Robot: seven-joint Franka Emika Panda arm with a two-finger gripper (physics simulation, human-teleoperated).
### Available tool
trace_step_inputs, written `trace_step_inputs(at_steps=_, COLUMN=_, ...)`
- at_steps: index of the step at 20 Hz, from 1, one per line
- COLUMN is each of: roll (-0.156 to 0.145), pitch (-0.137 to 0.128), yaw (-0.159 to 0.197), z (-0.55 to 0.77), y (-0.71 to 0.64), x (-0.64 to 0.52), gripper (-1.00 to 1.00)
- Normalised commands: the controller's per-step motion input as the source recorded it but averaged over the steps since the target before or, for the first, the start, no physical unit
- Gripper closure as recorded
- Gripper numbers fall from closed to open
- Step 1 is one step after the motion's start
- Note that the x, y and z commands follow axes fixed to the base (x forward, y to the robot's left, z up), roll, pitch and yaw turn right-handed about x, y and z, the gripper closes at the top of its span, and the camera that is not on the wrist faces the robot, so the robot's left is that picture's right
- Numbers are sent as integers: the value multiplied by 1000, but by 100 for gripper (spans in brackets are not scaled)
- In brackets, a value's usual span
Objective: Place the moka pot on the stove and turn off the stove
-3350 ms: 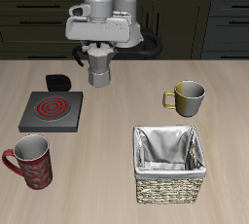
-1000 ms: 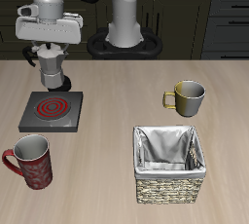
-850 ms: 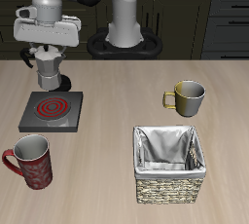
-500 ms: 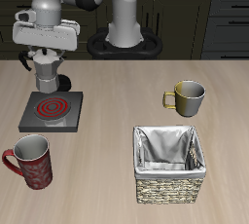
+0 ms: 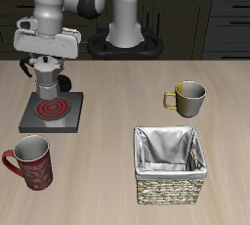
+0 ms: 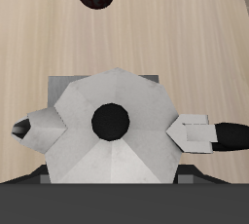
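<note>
Now the hand point(image 5: 46, 65) is gripping the moka pot point(image 5: 48, 78) by its top, holding it over the stove point(image 5: 51, 112) (coil glowing red) at the frame's left.

Moka pot point(image 5: 48, 79) upright over red-coiled stove point(image 5: 51, 112), perhaps touching.

Dark cabinets point(image 5: 220, 19) behind wooden table point(image 5: 117, 121)
</note>
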Motion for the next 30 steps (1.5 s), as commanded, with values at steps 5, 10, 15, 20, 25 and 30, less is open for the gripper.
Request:
trace_step_inputs(at_steps=5, roll=-6, pitch=-3, yaw=3, z=-49, y=0, x=38, gripper=100)
trace_step_inputs(at_steps=10, roll=-14, pitch=-7, yaw=-4, z=-37, y=-43, x=26, gripper=100)
trace_step_inputs(at_steps=15, roll=-12, pitch=3, yaw=-6, z=-158, y=-23, x=59, gripper=100)
trace_step_inputs(at_steps=20, roll=-10, pitch=24, yaw=-8, z=-250, y=-7, x=54, gripper=100)
trace_step_inputs(at_steps=25, roll=-70, pitch=21, yaw=-15, z=-245, y=-36, x=30, gripper=100)
trace_step_inputs(at_steps=30, roll=-17, pitch=34, yaw=-1, z=-168, y=31, x=-7, gripper=-100)
